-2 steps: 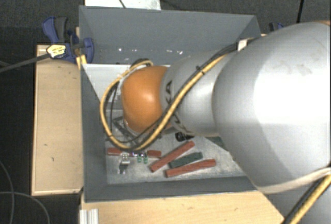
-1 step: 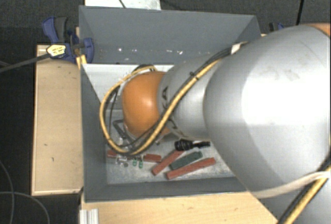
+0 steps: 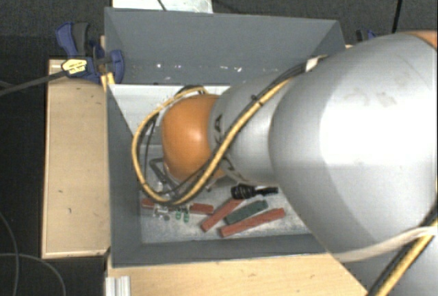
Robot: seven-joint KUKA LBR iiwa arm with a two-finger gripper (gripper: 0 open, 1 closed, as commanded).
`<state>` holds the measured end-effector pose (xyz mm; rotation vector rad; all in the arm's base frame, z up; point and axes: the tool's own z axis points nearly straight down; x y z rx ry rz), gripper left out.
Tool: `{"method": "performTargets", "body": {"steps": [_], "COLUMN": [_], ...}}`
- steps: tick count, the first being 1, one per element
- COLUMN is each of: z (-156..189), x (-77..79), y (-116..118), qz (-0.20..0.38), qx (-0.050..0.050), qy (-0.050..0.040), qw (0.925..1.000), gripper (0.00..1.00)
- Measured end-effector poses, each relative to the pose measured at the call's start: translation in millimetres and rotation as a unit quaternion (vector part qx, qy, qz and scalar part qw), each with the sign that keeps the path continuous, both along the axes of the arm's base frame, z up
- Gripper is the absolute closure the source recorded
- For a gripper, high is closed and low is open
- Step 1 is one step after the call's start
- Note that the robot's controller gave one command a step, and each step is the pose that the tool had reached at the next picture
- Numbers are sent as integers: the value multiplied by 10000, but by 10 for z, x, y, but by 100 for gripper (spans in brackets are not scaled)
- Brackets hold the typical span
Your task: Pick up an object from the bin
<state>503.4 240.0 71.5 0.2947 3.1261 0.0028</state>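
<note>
Camera view. My claw [image 3: 163, 208]: lower left of the grey metal bin [image 3: 126, 219], tucked under my smooth orange dome [image 3: 186, 134]; spread or pressed together, I cannot tell. Nearest, just right: short rust-red flat bar [image 3: 200, 208]. Further right: longer rust-red bars [image 3: 253, 222], dark green bar [image 3: 248, 211], black cylinder [image 3: 253, 190].

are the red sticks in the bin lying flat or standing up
Lying flat: the red sticks show their full length along the bin floor.
</note>
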Motion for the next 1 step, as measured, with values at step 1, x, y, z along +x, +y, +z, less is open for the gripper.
{"method": "performTargets", "body": {"steps": [1], "z": [20], "x": [-5], "y": [-3], "qz": [-3], "qx": [-2], "qy": [1], "qw": [10000], "gripper": [100]}}
